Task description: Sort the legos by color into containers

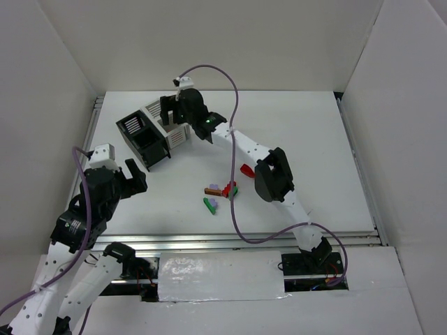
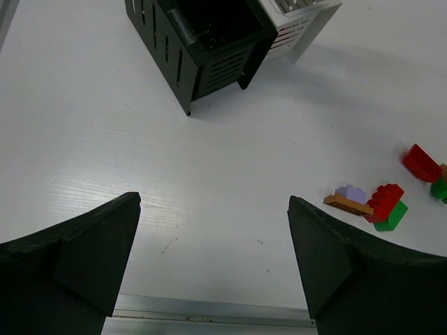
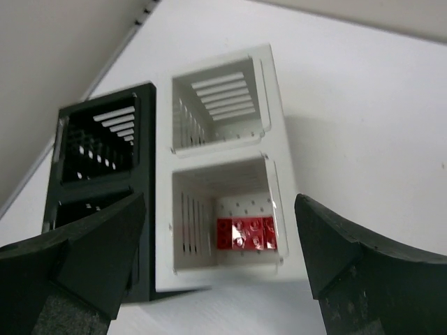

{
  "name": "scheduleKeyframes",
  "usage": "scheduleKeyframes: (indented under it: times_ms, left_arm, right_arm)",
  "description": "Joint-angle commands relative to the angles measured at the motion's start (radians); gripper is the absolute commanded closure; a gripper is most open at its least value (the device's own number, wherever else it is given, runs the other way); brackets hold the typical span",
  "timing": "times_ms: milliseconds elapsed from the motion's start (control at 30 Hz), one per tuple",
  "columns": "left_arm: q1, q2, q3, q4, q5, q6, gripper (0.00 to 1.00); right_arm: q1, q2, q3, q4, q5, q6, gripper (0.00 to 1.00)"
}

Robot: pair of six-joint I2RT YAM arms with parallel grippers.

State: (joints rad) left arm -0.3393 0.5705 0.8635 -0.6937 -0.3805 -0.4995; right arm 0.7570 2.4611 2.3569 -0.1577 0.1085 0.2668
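I see the right gripper [image 3: 220, 223] wide open above the white bin [image 3: 278, 125], with a red brick [image 3: 246, 233] lying in one compartment. My left gripper [image 2: 213, 230] hangs open and empty near the black bin [image 2: 209, 42]; other legos [image 1: 222, 192] lie on the table [image 1: 314, 139]

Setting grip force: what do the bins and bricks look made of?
White bin and black bin: probably rigid moulded plastic, matte, given the thin slotted walls. Bricks: hard plastic, slightly glossy, with moulded studs.
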Motion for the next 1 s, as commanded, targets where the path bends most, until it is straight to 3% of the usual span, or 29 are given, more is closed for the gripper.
scheduleKeyframes:
  times_ms: [0, 167, 300, 500, 567, 733, 967]
  left_arm:
    - [-0.003, -0.021, -0.001, 0.039, -0.008, 0.010, 0.01]
    - [-0.001, -0.023, 0.002, 0.039, -0.001, 0.013, 0.01]
    - [-0.001, -0.027, -0.001, 0.042, 0.003, 0.015, 0.00]
    - [-0.003, -0.027, -0.001, 0.046, 0.020, 0.019, 0.01]
    - [-0.003, -0.029, -0.001, 0.045, 0.019, 0.018, 0.00]
    - [-0.004, -0.035, -0.006, 0.042, 0.012, 0.012, 0.01]
    - [-0.007, -0.014, -0.004, 0.046, 0.031, 0.019, 0.01]
  right_arm:
    - [0.011, -0.186, -0.144, 0.024, 0.049, 0.020, 0.06]
    - [0.036, -0.424, -0.384, -0.239, 0.331, 0.208, 0.06]
    - [0.067, -0.594, -0.652, -0.393, 0.440, 0.363, 0.05]
    - [0.054, -0.731, -0.978, -0.391, 0.519, 0.505, 0.02]
    - [0.032, -0.700, -0.967, -0.399, 0.516, 0.430, 0.04]
    - [-0.070, -0.633, -0.909, -0.387, 0.278, 0.171, 0.04]
    - [-0.232, -0.648, -0.933, -0.403, 0.071, -0.015, 0.05]
